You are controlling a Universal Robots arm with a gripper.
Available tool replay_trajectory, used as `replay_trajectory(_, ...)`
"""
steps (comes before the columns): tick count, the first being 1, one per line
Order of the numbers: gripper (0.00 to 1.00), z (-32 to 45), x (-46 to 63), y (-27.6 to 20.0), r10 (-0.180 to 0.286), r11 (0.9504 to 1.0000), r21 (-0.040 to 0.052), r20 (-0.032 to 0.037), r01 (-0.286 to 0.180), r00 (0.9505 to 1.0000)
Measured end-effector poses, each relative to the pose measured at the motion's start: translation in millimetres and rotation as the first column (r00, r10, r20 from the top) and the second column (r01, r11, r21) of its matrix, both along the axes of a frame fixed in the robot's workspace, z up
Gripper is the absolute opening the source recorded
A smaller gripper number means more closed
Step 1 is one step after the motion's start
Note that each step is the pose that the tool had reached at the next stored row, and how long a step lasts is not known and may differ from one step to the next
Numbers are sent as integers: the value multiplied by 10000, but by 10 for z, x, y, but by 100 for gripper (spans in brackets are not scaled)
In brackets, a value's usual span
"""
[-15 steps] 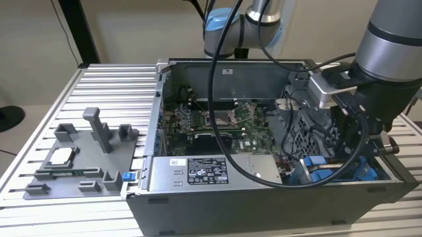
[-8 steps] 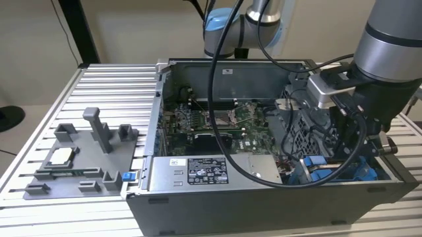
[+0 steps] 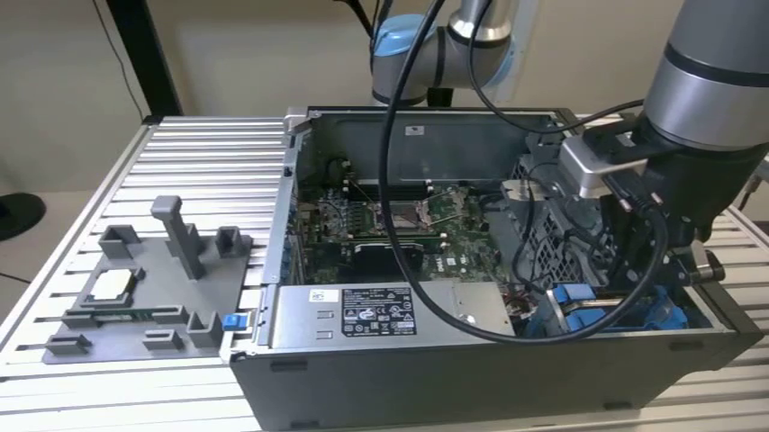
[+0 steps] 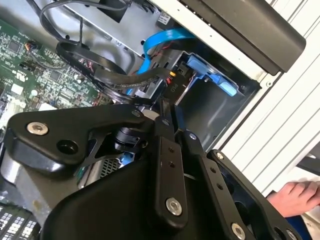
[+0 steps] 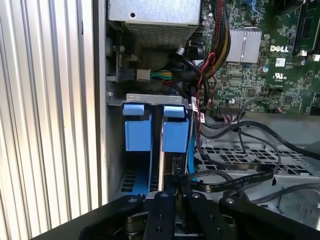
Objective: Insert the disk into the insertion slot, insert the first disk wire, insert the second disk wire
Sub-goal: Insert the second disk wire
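Two smooth blue plastic clips [image 5: 156,129] line grey metal insertion slot [image 5: 114,165]; black fingers' [image 5: 175,186] state unclear.

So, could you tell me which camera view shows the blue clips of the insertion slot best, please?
The first wrist view: the blue clips face the camera, two side by side under a grey metal bar. In the exterior view they are partly hidden behind the arm and cable. In the second wrist view one blue clip shows at an angle.
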State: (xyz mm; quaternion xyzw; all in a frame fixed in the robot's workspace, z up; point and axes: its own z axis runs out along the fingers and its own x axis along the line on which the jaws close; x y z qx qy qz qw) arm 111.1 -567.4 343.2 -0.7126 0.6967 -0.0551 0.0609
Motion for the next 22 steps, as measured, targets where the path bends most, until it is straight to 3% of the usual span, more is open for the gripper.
replay_trajectory(6,0,-14,0,2,-2,10000,-18,86,2,10000)
replay_trajectory(10,0,-57,-10,18,-61,9999,-112,103,62,9999)
replay_trajectory(15,0,-96,-25,30,-86,9999,-113,128,87,9999)
replay_trajectory(16,100,-101,-26,31,-86,9999,-97,128,87,9999)
replay_trajectory(19,100,-57,-27,31,-87,9999,-91,131,88,9999)
replay_trajectory(22,100,82,-30,31,-87,9999,-104,130,88,9999)
